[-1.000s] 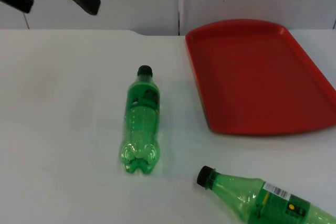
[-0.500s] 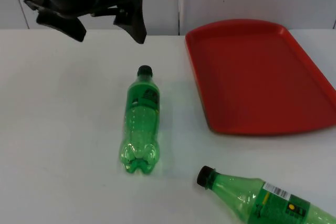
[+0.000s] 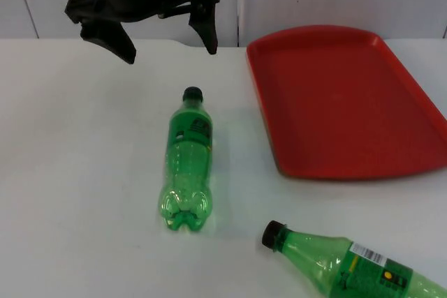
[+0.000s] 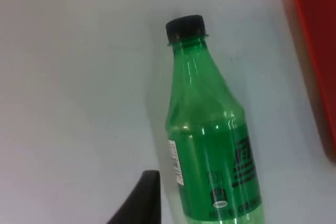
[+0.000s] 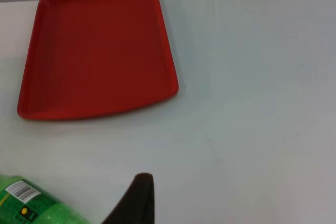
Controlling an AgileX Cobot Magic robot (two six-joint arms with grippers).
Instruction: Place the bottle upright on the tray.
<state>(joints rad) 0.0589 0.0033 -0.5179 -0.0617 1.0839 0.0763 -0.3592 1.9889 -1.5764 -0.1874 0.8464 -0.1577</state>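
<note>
Change: the left hand has travelled from the far left corner toward the tray, and now hangs above the surface just behind the cap of the nearer bottle; nothing else has shifted.
Meaning: I judge this as the approach before a grasp; the bottle is not yet touched.
Left hand: fingers spread wide apart, holding nothing.
Right hand: waiting; one fingertip appears in its wrist view, and the hand is open.
Bottle: green, lying on its side just left of the tray, cap pointing at the wall.
Second bottle: lying in front of the tray.
Labels: dark lettering on the first bottle, a white barcode patch on the second; neither is legible.
</note>
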